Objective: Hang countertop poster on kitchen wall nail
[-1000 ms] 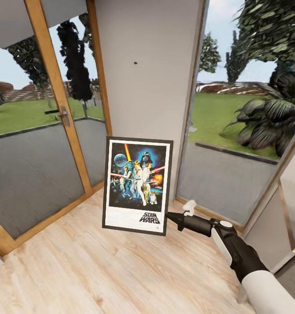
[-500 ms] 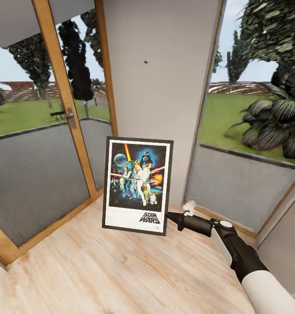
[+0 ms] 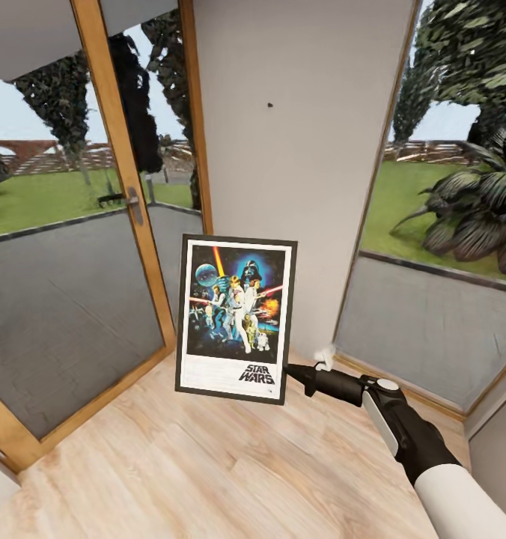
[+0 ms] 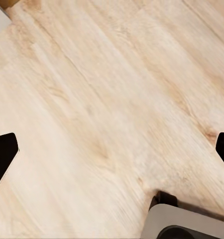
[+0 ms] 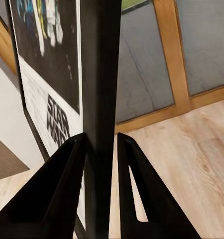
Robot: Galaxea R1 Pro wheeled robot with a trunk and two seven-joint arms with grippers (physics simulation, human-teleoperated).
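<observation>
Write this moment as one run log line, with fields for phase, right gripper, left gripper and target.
phase: carrying | right gripper: shut on poster edge | left gripper: open | target: wall nail above poster

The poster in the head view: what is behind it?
Behind the poster, held upright by the right gripper, are a pale wall panel with the wall nail higher up, a wooden door frame and plank floor. The wall's foot is covered.

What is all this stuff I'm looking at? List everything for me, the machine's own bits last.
Framed Star Wars poster: one, black frame, white border; held upright off the floor.
Wall nail: one, tiny dark dot; on the pale grey wall panel, above the poster.
Glazed door: one, wooden frame, metal handle; left of the panel.
Wood plank floor: pale; below.
Right gripper: black, clamped on the poster's edge.
Left gripper: black fingertips wide apart over the floor.
</observation>
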